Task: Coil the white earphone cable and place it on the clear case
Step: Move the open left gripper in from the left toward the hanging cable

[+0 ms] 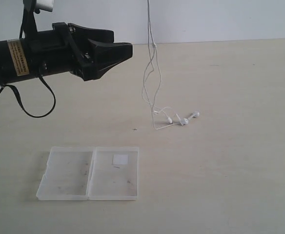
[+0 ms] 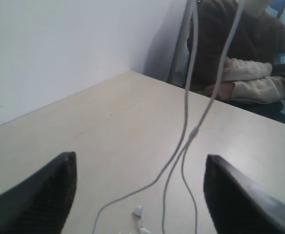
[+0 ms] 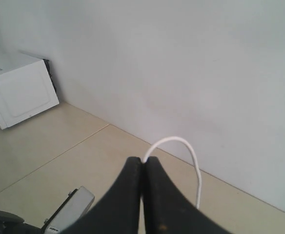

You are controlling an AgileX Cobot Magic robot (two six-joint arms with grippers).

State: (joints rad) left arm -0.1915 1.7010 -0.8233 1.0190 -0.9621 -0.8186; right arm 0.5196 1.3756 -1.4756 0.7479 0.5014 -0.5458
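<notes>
Evidently the right gripper (image 3: 142, 165), its jaws pressed together on the white earphone cable (image 1: 154, 46), holds it up high so the wire hangs straight and can be gathered into loops. Only the earbuds (image 1: 184, 121) rest on the table (image 1: 230, 170). The left gripper (image 1: 123, 44) stands wide open with nothing in it, level with the dangling strands and just beside them. Its wrist view shows them hanging ahead of the gap between its jaws. The clear case (image 1: 64, 175) lies opened flat, well apart from the earbuds.
</notes>
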